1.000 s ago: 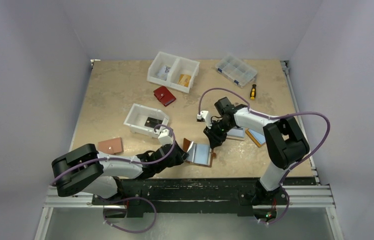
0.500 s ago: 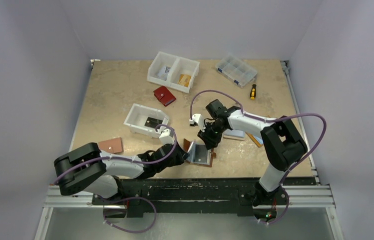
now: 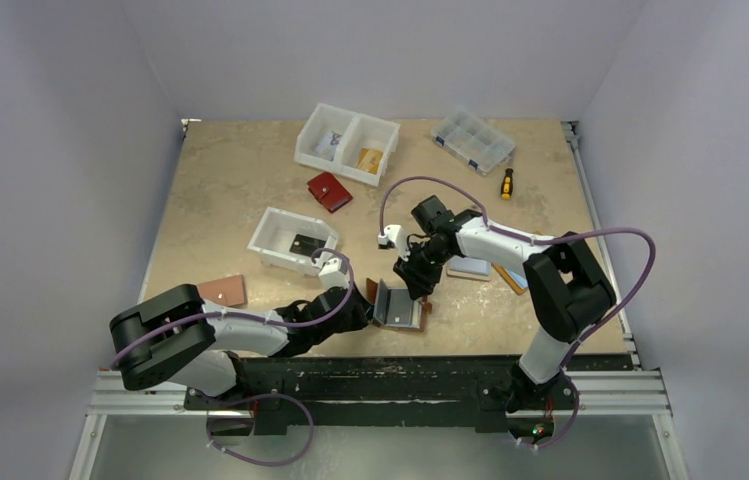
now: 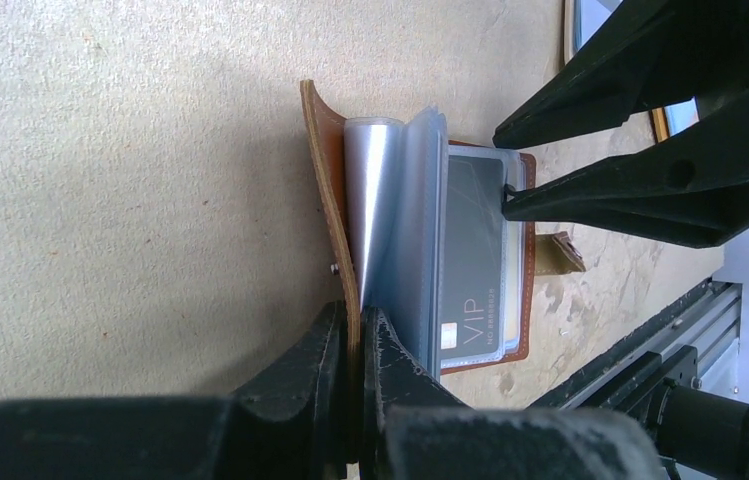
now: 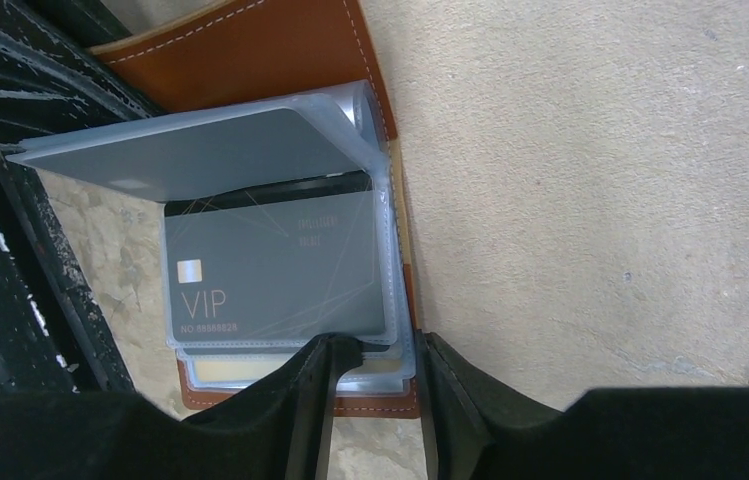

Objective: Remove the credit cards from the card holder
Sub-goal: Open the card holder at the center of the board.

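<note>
Overhead, the left arm lies low along the near edge of the tabletop, reaching right. The right arm folds back leftward, wrist tipped down. Between them, near-centre, stands the open card holder. The left claw pinches its brown cover upright. The right claw has its jaws parted astride the clear sleeves. The wrist views show a dark VIP credit card sleeved inside.

red wallet near divided bin; organiser box; screwdriver; white tray; brown wallet
</note>
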`<state>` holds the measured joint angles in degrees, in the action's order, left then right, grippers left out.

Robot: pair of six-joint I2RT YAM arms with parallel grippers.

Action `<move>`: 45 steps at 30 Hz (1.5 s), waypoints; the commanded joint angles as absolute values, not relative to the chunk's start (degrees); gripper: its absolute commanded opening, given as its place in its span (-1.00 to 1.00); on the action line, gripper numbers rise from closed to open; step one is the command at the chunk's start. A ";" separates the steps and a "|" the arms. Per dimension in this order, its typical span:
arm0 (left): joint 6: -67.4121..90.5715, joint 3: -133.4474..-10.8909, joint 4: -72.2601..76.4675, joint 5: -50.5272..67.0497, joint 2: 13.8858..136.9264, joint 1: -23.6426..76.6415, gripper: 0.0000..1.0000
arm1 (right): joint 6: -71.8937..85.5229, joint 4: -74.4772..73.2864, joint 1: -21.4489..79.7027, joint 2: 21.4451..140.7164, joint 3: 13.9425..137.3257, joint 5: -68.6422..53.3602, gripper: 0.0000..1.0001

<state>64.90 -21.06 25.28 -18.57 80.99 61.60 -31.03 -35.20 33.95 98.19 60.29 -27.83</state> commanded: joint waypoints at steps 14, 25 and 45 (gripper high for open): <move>63.20 -21.19 31.52 -15.40 81.04 61.35 -1.00 | -35.92 -35.70 33.18 87.63 62.45 -42.68 0.10; 62.84 -21.44 32.17 -14.69 81.04 61.26 -1.00 | -30.11 -26.75 38.42 87.61 61.67 -41.39 -0.01; 62.75 -21.25 32.66 -14.50 80.95 61.17 -1.00 | -29.13 -20.69 45.58 88.90 57.84 -26.90 -0.17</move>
<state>63.86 -20.71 29.58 -15.11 80.99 61.49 -28.29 -22.72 44.62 89.30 58.50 -29.28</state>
